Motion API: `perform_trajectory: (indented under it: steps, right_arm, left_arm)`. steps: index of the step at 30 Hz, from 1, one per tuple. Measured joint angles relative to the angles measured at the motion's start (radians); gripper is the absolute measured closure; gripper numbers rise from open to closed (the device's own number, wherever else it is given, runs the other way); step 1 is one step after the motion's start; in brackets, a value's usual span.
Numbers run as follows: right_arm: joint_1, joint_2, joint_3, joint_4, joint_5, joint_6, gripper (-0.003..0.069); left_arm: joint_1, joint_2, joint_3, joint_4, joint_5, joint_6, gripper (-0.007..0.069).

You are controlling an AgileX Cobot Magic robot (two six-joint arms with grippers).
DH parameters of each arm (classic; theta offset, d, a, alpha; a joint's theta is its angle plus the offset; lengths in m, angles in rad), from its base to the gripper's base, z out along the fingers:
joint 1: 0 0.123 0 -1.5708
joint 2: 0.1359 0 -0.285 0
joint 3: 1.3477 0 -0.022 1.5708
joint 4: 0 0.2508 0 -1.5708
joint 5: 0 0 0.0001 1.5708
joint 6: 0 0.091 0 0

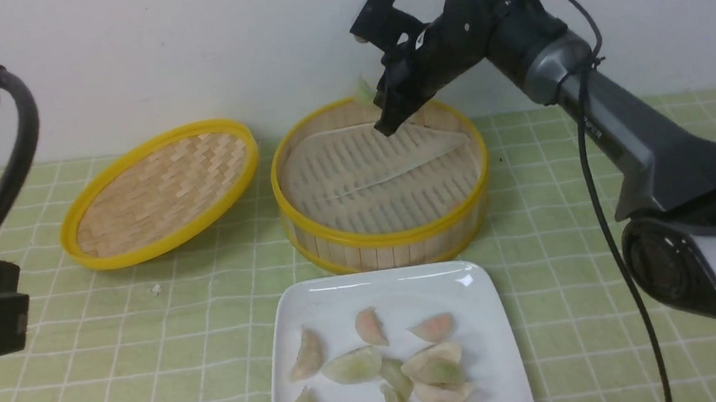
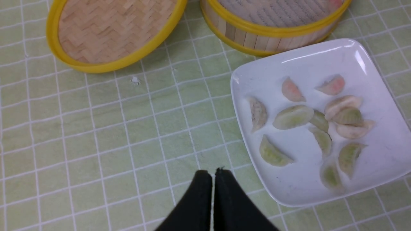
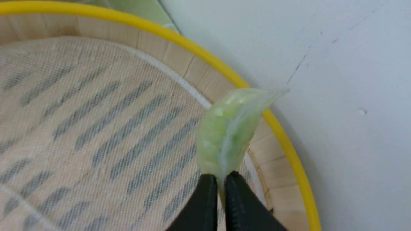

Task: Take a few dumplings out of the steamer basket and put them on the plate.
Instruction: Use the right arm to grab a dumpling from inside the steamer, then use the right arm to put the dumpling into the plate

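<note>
Right wrist view: right fingers [image 3: 239,205] pinch the edge of a translucent pale-green half-moon dumpling [image 3: 224,128], held over the far rim of the round bamboo-slat steamer basket [image 3: 160,32]. Thin grip: carry slowly to the glossy white square plate [image 1: 315,297] just before the basket. Left fingers [image 2: 200,199] pressed together, empty.

Woven lid [image 1: 160,194] on checked cloth [image 1: 149,352]
</note>
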Motion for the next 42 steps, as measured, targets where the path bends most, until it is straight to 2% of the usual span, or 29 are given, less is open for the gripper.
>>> perform_trajectory:
  steps: [6,9,12,16,21,27,32,38,42]
  right_arm:
    - [-0.013,-0.022,0.000,0.012,0.189,0.019,0.0653]
    - [-0.019,-0.060,0.003,0.040,0.206,0.063,0.0653]
    - [-0.028,-0.134,0.003,0.053,0.205,0.158,0.0653]
    - [-0.033,-0.219,0.059,0.053,0.205,0.198,0.0653]
    - [-0.033,-0.449,0.340,0.074,0.202,0.210,0.0653]
    - [-0.018,-0.845,0.986,0.179,0.194,0.182,0.0653]
    - [0.050,-1.023,1.391,0.269,0.158,0.169,0.0653]
    - [0.153,-1.030,1.642,0.285,0.013,0.172,0.0638]
    - [0.184,-0.984,1.697,0.272,-0.041,0.206,0.0582]
  left_arm:
    - [0.000,0.000,0.000,0.002,0.000,0.000,0.0631]
    - [0.000,0.000,0.000,0.016,0.000,0.000,0.0631]
    - [0.000,0.000,0.000,0.023,0.000,0.000,0.0631]
    - [0.000,0.000,0.000,0.022,0.000,0.000,0.0631]
    - [0.000,-0.014,0.000,0.017,0.000,0.000,0.0631]
    - [0.000,-0.025,0.000,0.011,0.000,0.002,0.0631]
    - [0.000,-0.025,0.000,0.007,0.000,0.008,0.0631]
    - [0.000,-0.025,0.000,0.002,0.000,0.031,0.0631]
    - [0.000,-0.025,0.000,-0.001,0.000,0.033,0.0631]
